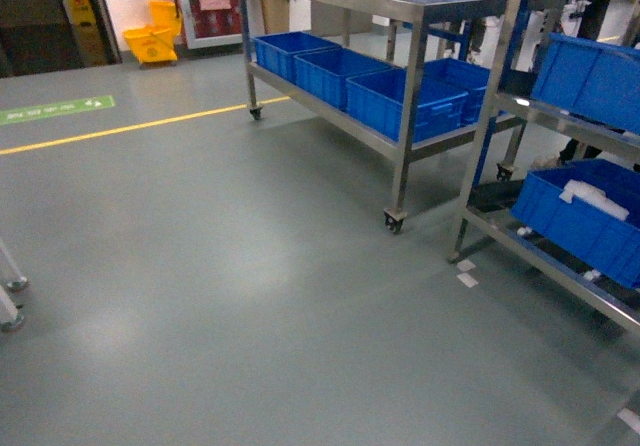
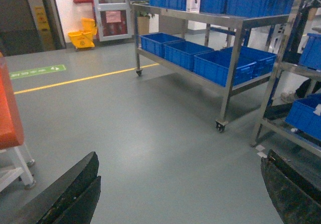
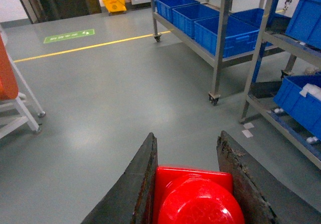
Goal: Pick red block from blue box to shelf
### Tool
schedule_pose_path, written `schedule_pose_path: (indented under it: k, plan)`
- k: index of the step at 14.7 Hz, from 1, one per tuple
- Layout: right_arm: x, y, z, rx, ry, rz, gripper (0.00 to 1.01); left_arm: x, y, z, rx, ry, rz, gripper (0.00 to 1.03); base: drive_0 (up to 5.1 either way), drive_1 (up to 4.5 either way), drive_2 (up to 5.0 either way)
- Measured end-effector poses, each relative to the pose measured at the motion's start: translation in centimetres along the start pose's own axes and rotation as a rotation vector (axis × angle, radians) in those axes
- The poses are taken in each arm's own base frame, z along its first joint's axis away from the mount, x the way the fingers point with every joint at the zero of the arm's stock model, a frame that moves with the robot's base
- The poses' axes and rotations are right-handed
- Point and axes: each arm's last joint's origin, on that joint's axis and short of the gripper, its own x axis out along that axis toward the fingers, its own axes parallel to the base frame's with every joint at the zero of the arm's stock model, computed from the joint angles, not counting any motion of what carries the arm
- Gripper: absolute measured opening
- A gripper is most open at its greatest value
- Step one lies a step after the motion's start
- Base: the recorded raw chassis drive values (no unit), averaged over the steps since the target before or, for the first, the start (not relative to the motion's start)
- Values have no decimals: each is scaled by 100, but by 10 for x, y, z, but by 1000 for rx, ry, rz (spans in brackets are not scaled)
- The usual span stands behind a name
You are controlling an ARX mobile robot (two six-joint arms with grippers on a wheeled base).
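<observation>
The red block (image 3: pixel 195 199), glossy with a round stud, sits between the dark fingers of my right gripper (image 3: pixel 186 136), which is shut on it above the grey floor. My left gripper (image 2: pixel 181 156) is open, its fingers wide apart with only floor between them. The steel shelf (image 1: pixel 411 96) stands ahead to the right on castors, and also shows as the shelf (image 2: pixel 231 63) in the left wrist view and the shelf (image 3: pixel 219 38) in the right wrist view. The blue boxes are in view. Neither gripper appears in the head view.
Bright blue crates (image 1: pixel 400 96) fill the rack's lower tier. A second steel rack (image 1: pixel 490 116) with more blue crates stands at the right. A yellow mop bucket (image 1: pixel 150 41) is far back. White frame legs (image 1: pixel 10 296) and an orange panel (image 2: pixel 7 108) are at the left.
</observation>
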Motion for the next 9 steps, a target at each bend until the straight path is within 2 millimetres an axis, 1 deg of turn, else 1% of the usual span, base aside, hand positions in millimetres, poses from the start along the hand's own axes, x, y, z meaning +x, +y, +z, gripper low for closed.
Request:
schedule_pose_path:
  k: [4,9]
  plan:
    - [0,0,0,0,1,0,30,0,0,0,0,2,0,98,-150,2,-301]
    - [0,0,0,0,1,0,30,0,0,0,0,1,0,98,-169,-40,-299]
